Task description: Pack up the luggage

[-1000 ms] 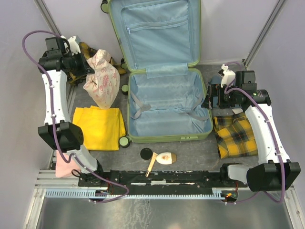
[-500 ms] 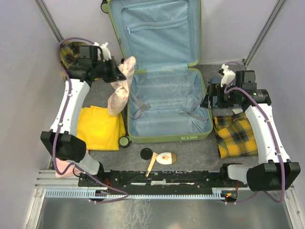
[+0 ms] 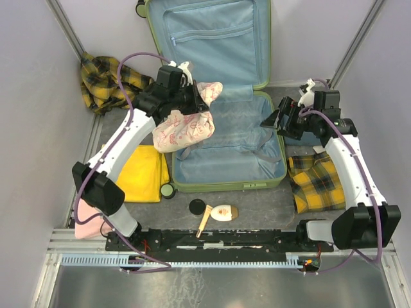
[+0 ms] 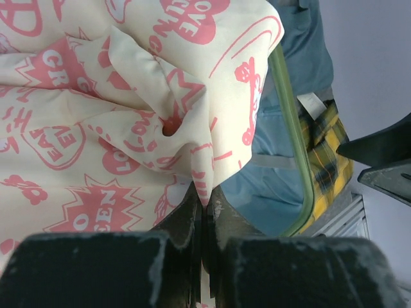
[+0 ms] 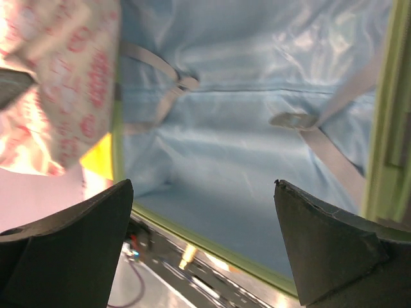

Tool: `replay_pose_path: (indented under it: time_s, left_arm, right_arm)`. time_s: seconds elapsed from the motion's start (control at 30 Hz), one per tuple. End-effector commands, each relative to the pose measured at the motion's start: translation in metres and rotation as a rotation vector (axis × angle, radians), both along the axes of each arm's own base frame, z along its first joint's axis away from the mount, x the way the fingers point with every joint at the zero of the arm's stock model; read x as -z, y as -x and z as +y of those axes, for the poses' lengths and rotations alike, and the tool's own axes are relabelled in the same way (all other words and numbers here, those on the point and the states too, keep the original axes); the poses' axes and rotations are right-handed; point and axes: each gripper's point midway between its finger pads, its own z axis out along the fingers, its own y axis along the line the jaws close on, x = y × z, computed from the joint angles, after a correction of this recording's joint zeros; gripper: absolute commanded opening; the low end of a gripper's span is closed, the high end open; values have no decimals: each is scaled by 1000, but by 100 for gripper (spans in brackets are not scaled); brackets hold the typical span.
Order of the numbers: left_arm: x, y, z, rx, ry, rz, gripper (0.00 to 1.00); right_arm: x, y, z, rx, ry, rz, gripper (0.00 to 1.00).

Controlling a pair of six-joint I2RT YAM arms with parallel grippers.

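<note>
The luggage (image 3: 225,187), a lime-green suitcase, lies open with its light blue lid (image 3: 212,38) propped up at the back. My left gripper (image 3: 200,97) is shut on a fold of a cream garment with pink print (image 3: 186,128), which hangs over the suitcase's left rim. In the left wrist view the garment (image 4: 96,115) fills the frame above the closed gripper (image 4: 204,205), with the green rim of the luggage (image 4: 292,128) beyond. My right gripper (image 3: 275,119) stands open at the right rim, holding nothing. Its wrist view looks across the empty blue lining of the luggage (image 5: 244,141) between the wide-open gripper (image 5: 202,199).
A folded yellow cloth (image 3: 138,170) lies left of the suitcase. Yellow-and-black plaid garments lie at the right (image 3: 318,179) and back left (image 3: 103,80). A black round lid (image 3: 197,207) and a cream bottle (image 3: 223,212) sit in front. Grey straps (image 3: 186,144) lie inside the case.
My left arm swung right, carrying the printed garment from left of the suitcase to over its left rim. My right gripper shifted left toward the right rim, still open.
</note>
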Motion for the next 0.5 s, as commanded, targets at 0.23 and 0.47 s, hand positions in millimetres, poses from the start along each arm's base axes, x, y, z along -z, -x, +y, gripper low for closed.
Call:
replay_pose_path:
  time_s: [0.23,0.47]
  left_arm:
    - [-15,-23,-18,-75,124,-42,3]
    - [-6,-23,-27,-67,131,-17,3]
  right_arm:
    - [-48,-56,115,-86,-306,-75,99]
    - [-62,-61,180,-211,-316,-88,99]
